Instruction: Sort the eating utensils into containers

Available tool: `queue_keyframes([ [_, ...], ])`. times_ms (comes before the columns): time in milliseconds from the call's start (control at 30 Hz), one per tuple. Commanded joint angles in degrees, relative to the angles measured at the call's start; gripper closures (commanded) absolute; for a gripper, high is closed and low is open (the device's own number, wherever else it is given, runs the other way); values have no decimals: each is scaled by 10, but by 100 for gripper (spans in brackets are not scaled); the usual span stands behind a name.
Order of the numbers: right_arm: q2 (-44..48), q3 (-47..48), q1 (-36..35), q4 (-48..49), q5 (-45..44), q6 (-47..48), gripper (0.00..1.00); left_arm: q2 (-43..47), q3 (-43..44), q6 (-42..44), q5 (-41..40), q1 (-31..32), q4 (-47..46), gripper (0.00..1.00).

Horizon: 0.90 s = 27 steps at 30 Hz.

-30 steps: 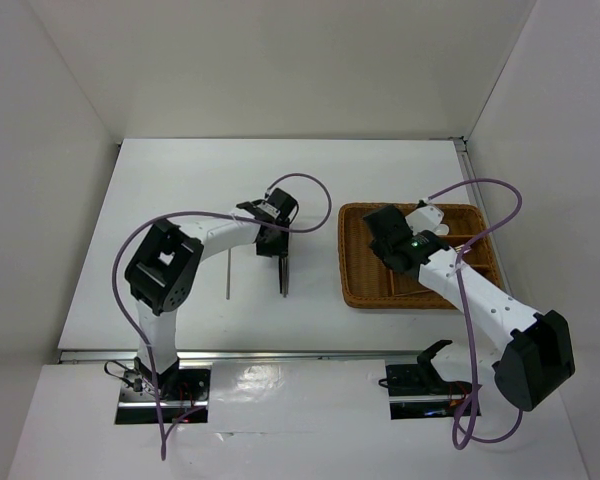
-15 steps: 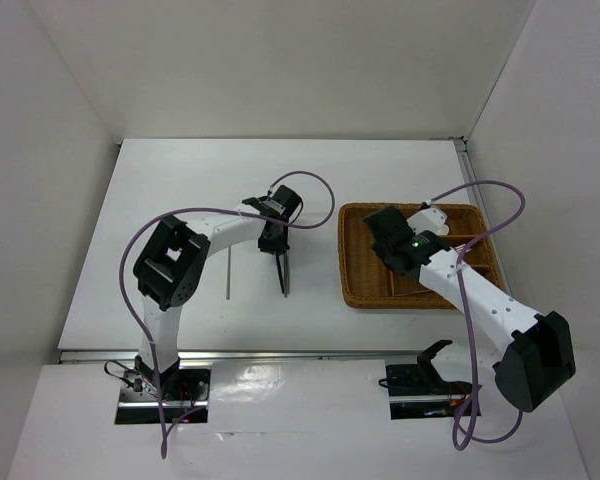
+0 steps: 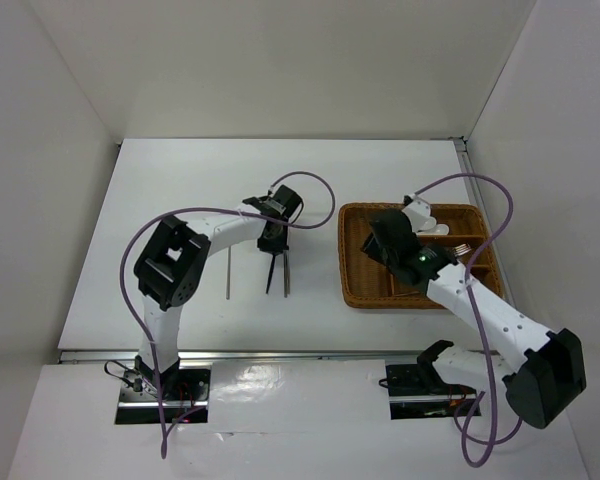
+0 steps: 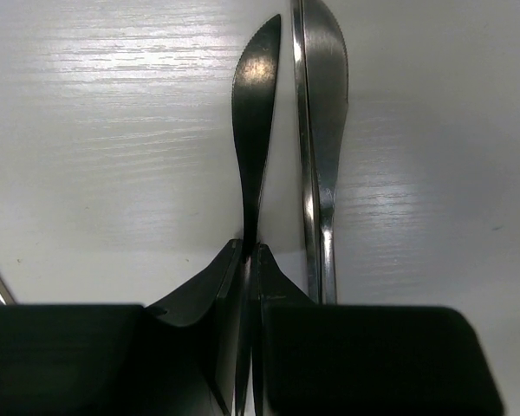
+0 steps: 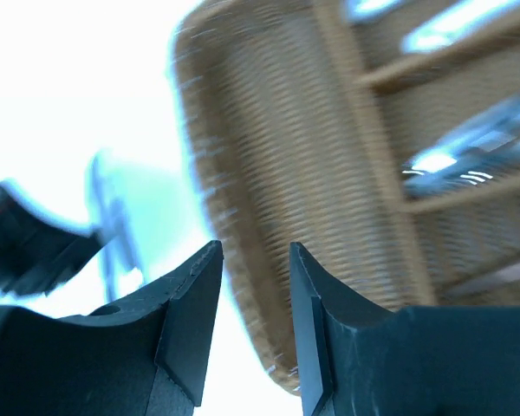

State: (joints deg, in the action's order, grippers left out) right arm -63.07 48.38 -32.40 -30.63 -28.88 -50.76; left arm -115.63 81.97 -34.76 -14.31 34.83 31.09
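Left jaws pinch slim utensil; knife just beside, on table.

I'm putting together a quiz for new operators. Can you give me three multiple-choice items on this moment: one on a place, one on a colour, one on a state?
1. Where is the right gripper?
A) over the wicker tray
B) at the far-left corner
C) parked low at its own base

2. What colour is the tray?
A) white
B) brown
C) blue

3. How do the jaws of the left gripper stand?
A) wide open and empty
B) closed on a silver knife
C) closed on a white soup spoon

Answers:
1. A: the top view shows it above the tray's left part.
2. B: the tray is woven brown wicker in both views that show it.
3. B: the left wrist view shows the jaws pinching the knife's slim neck.
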Motion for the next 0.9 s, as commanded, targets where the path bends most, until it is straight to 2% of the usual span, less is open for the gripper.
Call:
queue_keyframes([
  [0, 43, -26, -12, 146, 112, 117, 56, 21, -3, -11, 23, 2, 27, 87],
  [200, 43, -47, -17, 238, 272, 163, 55, 84, 46, -29, 47, 2, 33, 87],
  [367, -12, -34, -56, 274, 306, 184, 53, 138, 57, -51, 71, 2, 11, 86],
  [567, -43, -14, -70, 304, 333, 202, 52, 172, 57, -72, 101, -3, 5, 86],
  [867, -79, -1, -70, 357, 376, 209, 31, 202, 40, -94, 154, -3, -28, 86],
])
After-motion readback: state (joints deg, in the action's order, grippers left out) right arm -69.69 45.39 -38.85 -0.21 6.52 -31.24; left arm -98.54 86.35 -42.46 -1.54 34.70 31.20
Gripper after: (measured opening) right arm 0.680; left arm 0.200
